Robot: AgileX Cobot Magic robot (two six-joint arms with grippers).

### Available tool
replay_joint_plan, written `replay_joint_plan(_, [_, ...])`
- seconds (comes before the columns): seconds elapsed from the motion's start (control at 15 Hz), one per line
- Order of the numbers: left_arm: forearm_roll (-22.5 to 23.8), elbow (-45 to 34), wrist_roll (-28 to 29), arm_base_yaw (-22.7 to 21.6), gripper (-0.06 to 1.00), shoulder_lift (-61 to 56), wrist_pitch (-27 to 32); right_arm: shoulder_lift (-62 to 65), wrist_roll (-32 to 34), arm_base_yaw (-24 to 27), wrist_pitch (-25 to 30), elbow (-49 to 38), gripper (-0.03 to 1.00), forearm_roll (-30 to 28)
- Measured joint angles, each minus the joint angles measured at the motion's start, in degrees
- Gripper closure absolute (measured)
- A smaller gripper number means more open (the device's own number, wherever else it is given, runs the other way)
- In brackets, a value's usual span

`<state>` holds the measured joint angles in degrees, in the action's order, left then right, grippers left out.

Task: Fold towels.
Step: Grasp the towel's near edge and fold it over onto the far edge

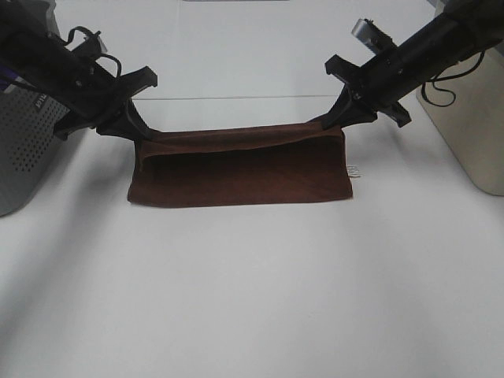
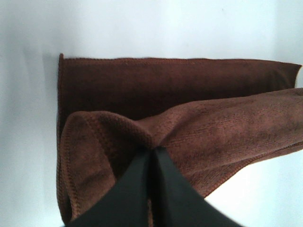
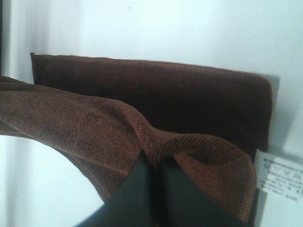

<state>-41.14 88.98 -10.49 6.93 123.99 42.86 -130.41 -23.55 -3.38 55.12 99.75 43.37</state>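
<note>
The white tag (image 3: 279,176) on the towel (image 3: 142,99) runs off the edge, its print too blurred to read.

The towel (image 1: 244,177) reads as soft matt cloth, with a fuzzy nap and a ribbed stitched hem. Its white tag (image 3: 279,177) could be printed fabric or paper, too blurred to call. The left hand (image 2: 154,156) and right hand (image 3: 154,161) are smooth matt black, plastic-looking. The tabletop (image 1: 252,299) is white, smooth and faintly glossy.
</note>
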Motion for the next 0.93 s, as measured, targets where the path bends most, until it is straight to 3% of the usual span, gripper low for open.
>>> replay_joint_plan(0.27, [-0.11, 2.06, 1.38, 0.0, 0.91, 5.16, 0.06, -5.04, 0.17, 0.0, -0.11, 1.09, 0.94, -0.34])
replay_joint_plan(0.47, [-2.29, 2.06, 3.61, 0.0, 0.66, 5.5, 0.0, -5.27, 0.17, 0.06, 0.97, 1.26, 0.63, 0.92])
replay_joint_plan(0.53, [-3.09, 2.06, 3.67, 0.0, 0.49, 5.5, 0.0, -5.27, 0.17, 0.06, 2.18, 1.26, 0.37, 1.43])
replay_joint_plan(0.6, [-3.15, 2.06, 3.67, 0.0, 0.27, 5.5, 0.06, -5.27, 0.17, 0.06, 3.44, 1.26, 0.26, 1.78])
replay_joint_plan(0.73, [-3.09, 2.06, 3.67, 0.0, 0.15, 5.21, 0.11, -5.16, 0.17, 0.06, 4.58, 1.26, 0.17, 1.72])
replay_joint_plan(0.93, [2.41, 2.06, 3.84, 0.0, 0.13, 3.04, 0.52, -2.41, 0.63, 0.06, 4.76, 1.32, 0.15, -2.86])
